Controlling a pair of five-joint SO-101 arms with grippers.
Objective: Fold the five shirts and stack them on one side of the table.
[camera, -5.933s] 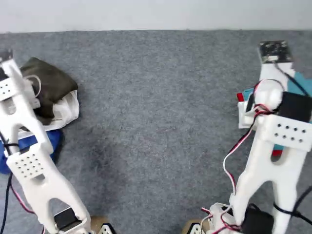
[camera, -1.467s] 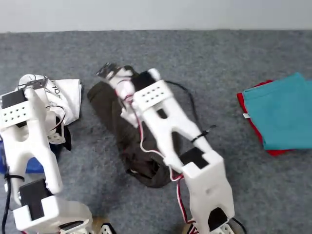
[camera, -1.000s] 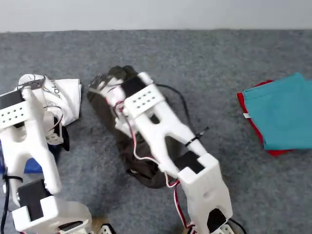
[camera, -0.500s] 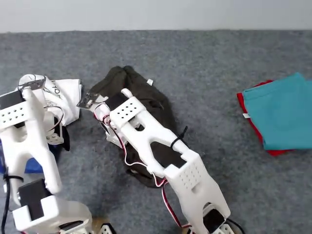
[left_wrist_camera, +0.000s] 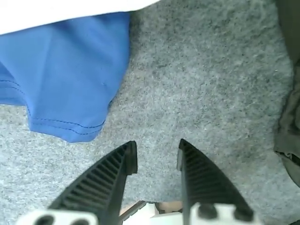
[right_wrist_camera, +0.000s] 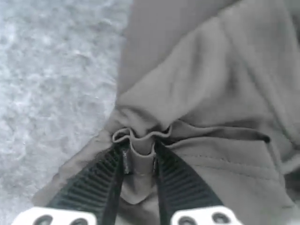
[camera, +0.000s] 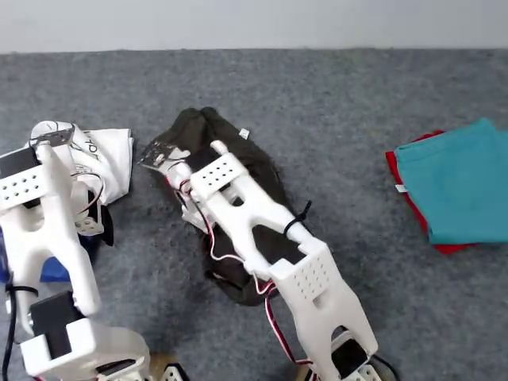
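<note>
A dark olive shirt (camera: 214,131) lies crumpled left of the table's middle. My right gripper (camera: 184,208) is at its left edge, and in the right wrist view the gripper (right_wrist_camera: 139,152) is shut on a pinched fold of the olive cloth (right_wrist_camera: 211,84). My left gripper (camera: 97,225) hangs open over bare carpet, nothing between its fingers (left_wrist_camera: 157,150). Beside it lie a blue shirt (left_wrist_camera: 61,70) and a white shirt (camera: 111,155). A folded teal shirt (camera: 460,182) rests on a red one (camera: 394,171) at the right edge.
Grey carpet (camera: 349,103) covers the table, with open room between the olive shirt and the teal stack. The right arm stretches diagonally over the olive shirt's near half. The olive shirt's edge (left_wrist_camera: 290,117) lies close to the left gripper.
The right gripper swept left and toward the front along the olive shirt, then edged back a little, uncovering the shirt's far end. The left arm moved too, and its gripper opened.
</note>
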